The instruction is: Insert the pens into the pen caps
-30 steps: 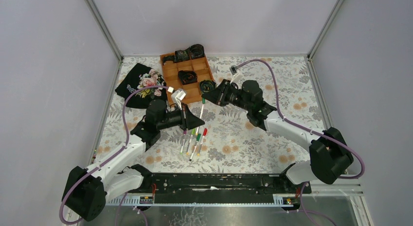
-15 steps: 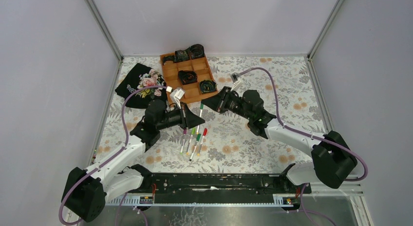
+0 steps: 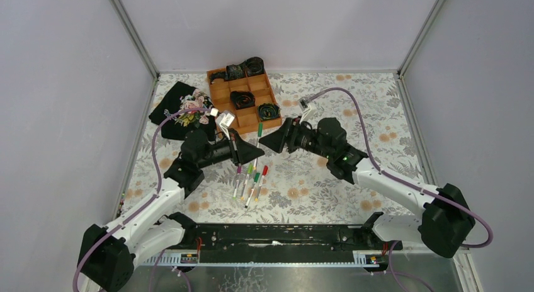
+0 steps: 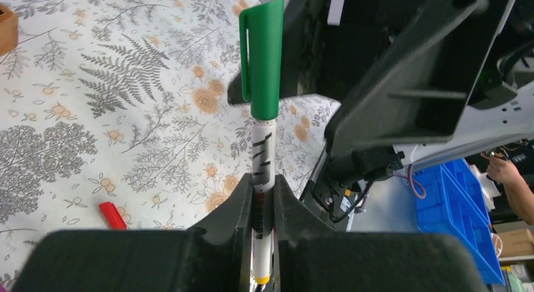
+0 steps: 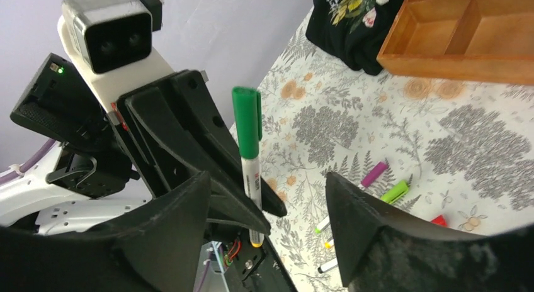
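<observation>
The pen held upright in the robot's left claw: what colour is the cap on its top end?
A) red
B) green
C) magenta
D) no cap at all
B: the left gripper clamps a white pen topped by a green cap.

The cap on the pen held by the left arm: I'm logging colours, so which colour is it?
The cap is plain green, clearest in the left wrist view.

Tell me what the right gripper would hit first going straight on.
Probably the green-capped pen held by the left gripper, centred ahead of the right gripper's open jaws; depth is unclear.
</observation>
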Robot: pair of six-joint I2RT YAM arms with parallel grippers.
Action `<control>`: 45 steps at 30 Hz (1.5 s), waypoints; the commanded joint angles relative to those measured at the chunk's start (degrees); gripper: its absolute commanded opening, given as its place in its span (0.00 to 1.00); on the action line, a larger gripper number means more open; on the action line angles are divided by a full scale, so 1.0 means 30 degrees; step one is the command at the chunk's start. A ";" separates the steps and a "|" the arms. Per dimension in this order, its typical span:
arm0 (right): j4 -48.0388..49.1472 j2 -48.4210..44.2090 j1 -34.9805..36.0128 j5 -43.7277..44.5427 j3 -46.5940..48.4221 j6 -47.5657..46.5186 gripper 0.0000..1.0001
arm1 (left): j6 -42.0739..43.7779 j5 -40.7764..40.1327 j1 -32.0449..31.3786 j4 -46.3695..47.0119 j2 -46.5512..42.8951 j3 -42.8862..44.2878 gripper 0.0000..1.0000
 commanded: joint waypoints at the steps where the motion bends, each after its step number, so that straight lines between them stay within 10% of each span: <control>1: -0.1588 -0.0988 -0.0417 -0.0331 0.2311 -0.1747 0.75 | 0.0591 0.1117 0.0012 0.1456 -0.0545 0.0363 0.00; 17: -0.2492 0.0969 -0.0526 -0.2278 0.5001 -0.2097 0.57 | 0.0595 0.2224 -0.0002 0.1133 -0.1188 0.0126 0.00; 26: -0.2048 0.1102 -0.0541 -0.3888 0.4153 -0.1534 0.02 | 0.0233 0.2070 -0.0001 0.1685 -0.1018 0.0278 0.00; 45: -0.3179 0.0349 0.1173 -0.8354 0.0985 -0.0678 0.00 | -0.1538 0.0962 0.0497 0.4656 -0.1471 0.1271 0.00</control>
